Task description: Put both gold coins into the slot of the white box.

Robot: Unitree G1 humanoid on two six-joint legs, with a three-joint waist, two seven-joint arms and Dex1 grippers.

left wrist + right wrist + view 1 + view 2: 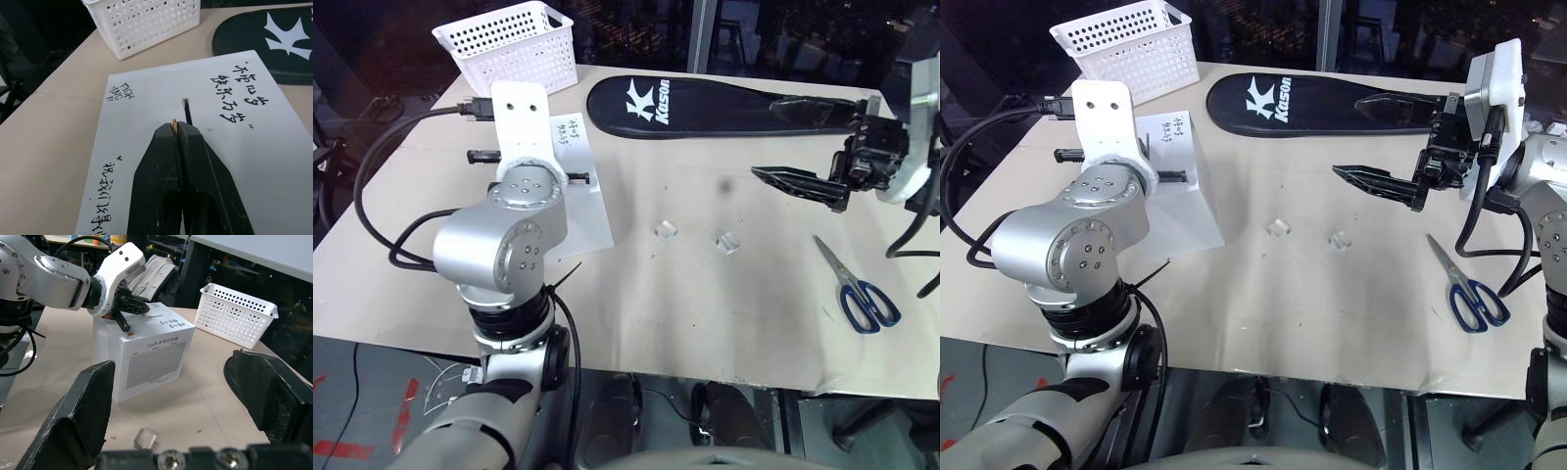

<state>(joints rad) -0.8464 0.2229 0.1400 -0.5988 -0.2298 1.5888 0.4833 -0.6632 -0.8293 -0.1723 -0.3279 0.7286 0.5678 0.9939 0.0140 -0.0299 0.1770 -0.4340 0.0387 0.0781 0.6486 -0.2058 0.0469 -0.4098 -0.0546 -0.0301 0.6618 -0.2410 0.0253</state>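
The white box (146, 357) stands on the tan table (705, 323), on the robot's left side, just in front of the white perforated basket (514, 44). Its top face carries handwriting and the slot (188, 111), a thin dark slit whose long axis runs away from the left gripper's tips, toward the basket end of the box.

The left gripper (174, 128) is over the box top with its fingers pressed together on a gold coin (173, 125). The coin stands on edge between the fingertips, only its rim showing, its plane roughly in line with the slot and just short of the slot's near end. Whether it touches the box cannot be told.

The right gripper (1371, 147) hangs above the table well apart from the box, its jaws spread wide and holding nothing, pointing toward the robot's left.

Two small clear cubes (666, 230) lie near the table's middle. Blue-handled scissors (857, 286) lie to the right. A black racket cover (705, 103) lies along the far edge.
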